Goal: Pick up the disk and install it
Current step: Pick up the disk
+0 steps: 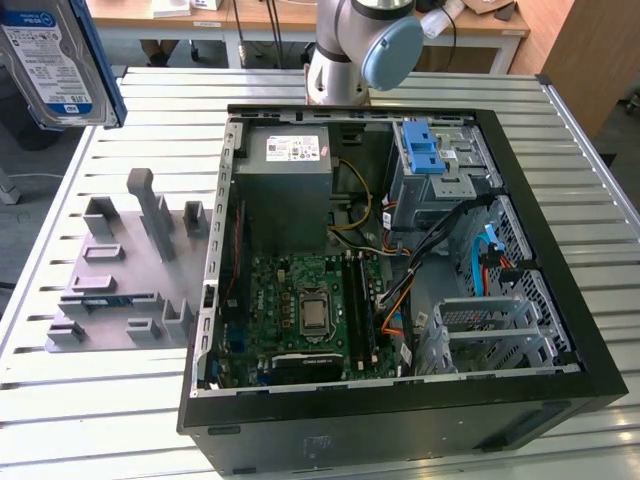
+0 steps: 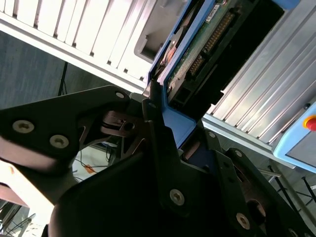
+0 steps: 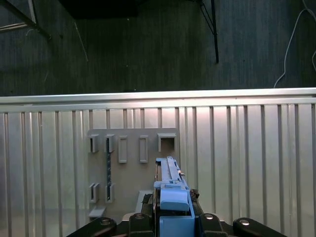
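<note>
Disk sits closest to camera, upper left of exterior frame, held clear above the bench. Gripper pinches its blue-framed edge. Open PC case centre, grey fixture plate left, arm base top.

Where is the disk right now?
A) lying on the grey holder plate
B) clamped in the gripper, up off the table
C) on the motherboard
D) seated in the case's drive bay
B: the disk hangs in the air at the exterior view's left, and the first wrist view shows the gripper closed on its blue frame.
</note>
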Tool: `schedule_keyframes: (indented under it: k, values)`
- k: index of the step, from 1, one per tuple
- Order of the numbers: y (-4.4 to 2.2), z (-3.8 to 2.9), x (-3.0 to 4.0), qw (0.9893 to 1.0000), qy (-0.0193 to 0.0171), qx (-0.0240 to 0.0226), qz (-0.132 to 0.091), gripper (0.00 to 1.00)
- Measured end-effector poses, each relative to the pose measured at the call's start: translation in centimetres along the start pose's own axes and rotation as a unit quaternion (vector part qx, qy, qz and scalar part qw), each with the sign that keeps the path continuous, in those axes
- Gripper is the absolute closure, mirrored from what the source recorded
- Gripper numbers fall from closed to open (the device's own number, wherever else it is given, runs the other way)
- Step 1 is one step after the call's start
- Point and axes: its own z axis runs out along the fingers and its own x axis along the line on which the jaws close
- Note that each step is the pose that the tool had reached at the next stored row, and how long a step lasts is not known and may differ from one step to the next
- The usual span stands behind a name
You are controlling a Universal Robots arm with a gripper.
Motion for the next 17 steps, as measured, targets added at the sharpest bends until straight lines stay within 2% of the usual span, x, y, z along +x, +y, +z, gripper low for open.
schedule_keyframes:
  k: [17]
  values:
    - [-1.49, 0.02, 0.36, 1.0, 0.0, -0.0004, 0.0, 0.64]
